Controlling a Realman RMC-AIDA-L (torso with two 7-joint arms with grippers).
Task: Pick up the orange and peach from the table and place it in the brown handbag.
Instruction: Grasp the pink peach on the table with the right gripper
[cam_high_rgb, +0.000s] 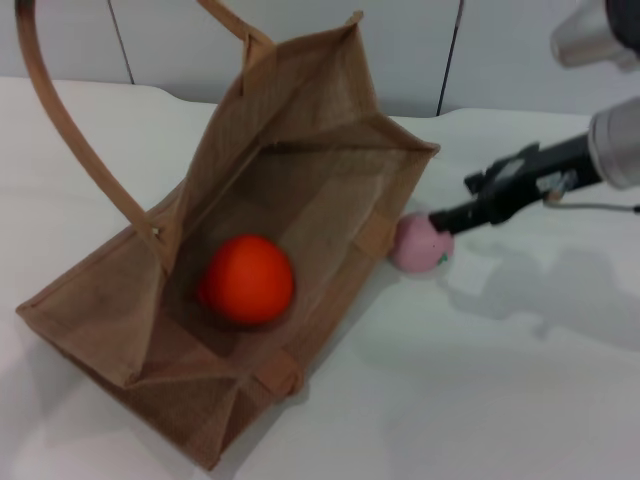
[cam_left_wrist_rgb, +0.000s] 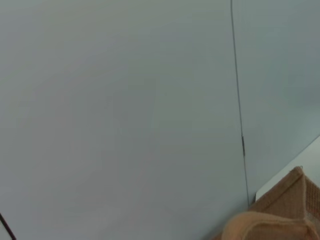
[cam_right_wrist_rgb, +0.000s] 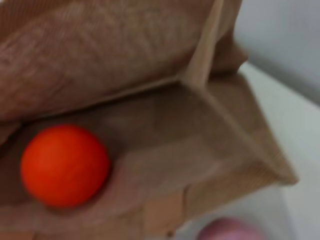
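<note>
The brown handbag (cam_high_rgb: 300, 180) lies open on the white table, its mouth facing me. The orange (cam_high_rgb: 247, 279) rests inside it on the bottom; the right wrist view shows it there too (cam_right_wrist_rgb: 65, 165), within the bag (cam_right_wrist_rgb: 165, 75). The peach (cam_high_rgb: 421, 244) sits on the table just outside the bag's right side, and its top edge shows in the right wrist view (cam_right_wrist_rgb: 227, 231). My right gripper (cam_high_rgb: 443, 219) reaches in from the right, its black tip at the peach's upper right side. My left gripper is out of view.
One long strap handle (cam_high_rgb: 70, 130) arcs up past the top left of the head view. The left wrist view shows a grey wall and a corner of the bag (cam_left_wrist_rgb: 290, 200). Bare white table (cam_high_rgb: 480, 380) lies in front of and to the right of the bag.
</note>
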